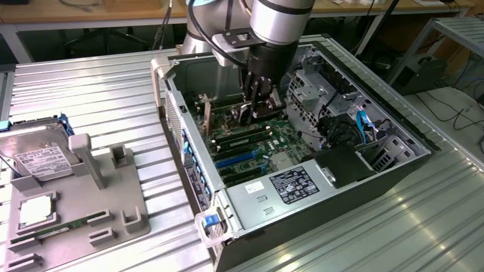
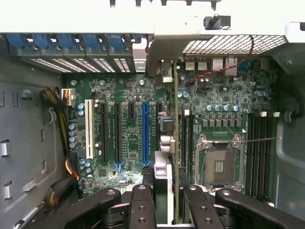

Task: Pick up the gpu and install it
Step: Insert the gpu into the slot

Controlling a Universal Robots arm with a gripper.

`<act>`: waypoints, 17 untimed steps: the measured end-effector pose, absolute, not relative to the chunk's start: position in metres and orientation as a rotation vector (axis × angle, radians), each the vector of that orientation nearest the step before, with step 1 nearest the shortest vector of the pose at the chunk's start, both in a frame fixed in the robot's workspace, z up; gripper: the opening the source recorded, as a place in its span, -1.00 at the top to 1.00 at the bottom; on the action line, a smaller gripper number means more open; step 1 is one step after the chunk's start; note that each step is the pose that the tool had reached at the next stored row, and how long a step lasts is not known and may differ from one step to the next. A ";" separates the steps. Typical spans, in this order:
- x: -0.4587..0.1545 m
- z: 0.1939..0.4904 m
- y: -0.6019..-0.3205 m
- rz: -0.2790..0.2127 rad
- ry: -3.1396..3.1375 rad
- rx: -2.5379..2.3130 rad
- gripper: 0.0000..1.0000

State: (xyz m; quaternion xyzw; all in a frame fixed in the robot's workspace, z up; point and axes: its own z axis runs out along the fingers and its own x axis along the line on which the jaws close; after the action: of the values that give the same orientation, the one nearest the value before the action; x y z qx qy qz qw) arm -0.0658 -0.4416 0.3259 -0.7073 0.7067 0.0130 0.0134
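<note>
My pincer (image 2: 167,200) was down inside the open computer case (image 1: 378,170), clamped on the gpu (image 2: 163,167). The card stood on edge between my fingers (image 2: 141,198), so from the wrist it read as a thin green line running toward the slotted rear wall of the case. It hung over the motherboard (image 1: 257,144), between the long blue slot (image 2: 145,131) and the bare processor socket (image 2: 218,164) – whether its lower edge was touching the board I could not tell.

In the exterior view the case lay on its side on the ribbed metal tabletop (image 1: 90,85). To the exterior view's left of it sat a grey holder (image 1: 113,198) – a silver hard drive (image 1: 34,158) with a white label was propped on it, and a thin green memory stick (image 1: 53,229) lay near its front edge.
</note>
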 end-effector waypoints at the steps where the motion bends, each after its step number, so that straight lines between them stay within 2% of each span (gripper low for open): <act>1: -0.066 0.323 -0.442 0.041 2.202 -2.204 0.44; 17: -0.068 0.302 -0.444 0.040 2.227 -2.179 0.44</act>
State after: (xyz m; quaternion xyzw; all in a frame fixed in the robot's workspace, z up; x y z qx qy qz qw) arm -0.0677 -0.4435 0.3017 -0.6992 0.7147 0.0129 0.0127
